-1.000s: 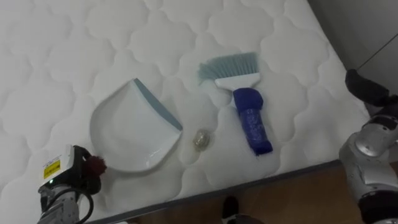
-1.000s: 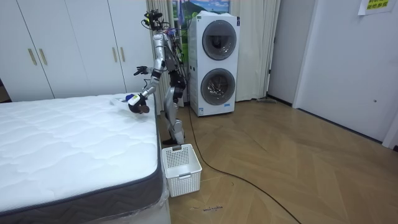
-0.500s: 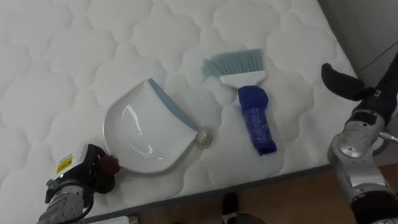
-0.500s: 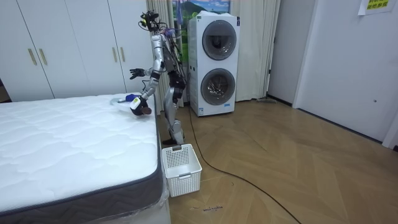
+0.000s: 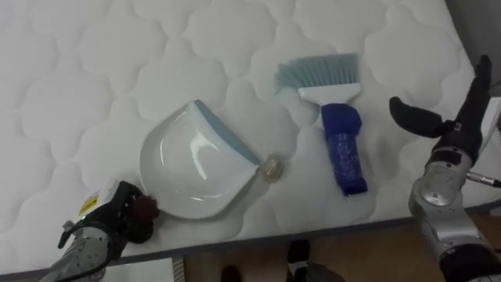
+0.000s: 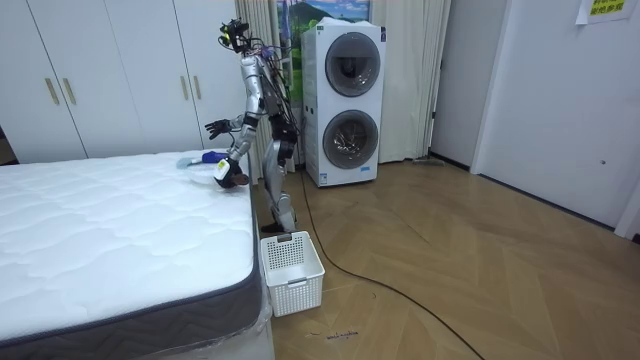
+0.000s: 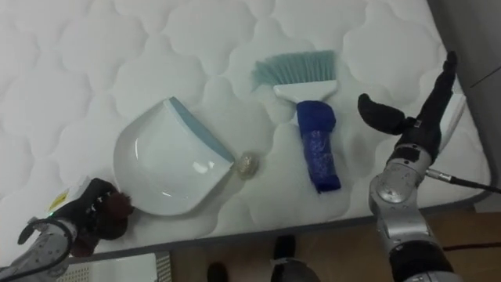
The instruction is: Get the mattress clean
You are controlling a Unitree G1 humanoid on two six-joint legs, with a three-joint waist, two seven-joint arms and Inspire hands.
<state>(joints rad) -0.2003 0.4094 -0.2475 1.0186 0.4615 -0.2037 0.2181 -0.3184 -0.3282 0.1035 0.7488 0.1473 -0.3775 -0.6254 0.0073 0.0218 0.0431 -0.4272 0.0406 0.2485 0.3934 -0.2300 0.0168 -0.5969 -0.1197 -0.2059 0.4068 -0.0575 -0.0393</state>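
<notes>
Down in the lower left corner of the left eye view, the left hand (image 5: 106, 231) is clenched round the dark red handle (image 5: 143, 211) of the dustpan (image 5: 196, 160). The grip is on, right at the near edge of the mattress (image 5: 70, 70).

The dustpan lies flat on the quilted white top, left of centre. Its white bowl faces up and its blue lip points to the right.

Just off that lip, touching it or as good as, sits a small pale crumpled scrap (image 5: 272, 167), close to the middle of the frame.

Right of the scrap lies the brush (image 5: 342, 149). Its blue handle points toward the bottom edge and its pale blue bristles (image 5: 317, 72) fan out toward the top. Nobody has hold of it.

Over at the right edge, the right hand (image 5: 452, 129) hangs above the side of the mattress. It is released, with the thumb stuck out to the left and the fingers straight up, apart from the brush and carrying nothing.

In the room view, a white basket (image 6: 293, 272) stands on the wooden floor against the side of the bed. Farther back the robot stands at the bed's far corner with both arms out over it. The stacked washing machines (image 6: 342, 105) are just behind it, and white wardrobe doors (image 6: 110, 80) fill the upper left.
</notes>
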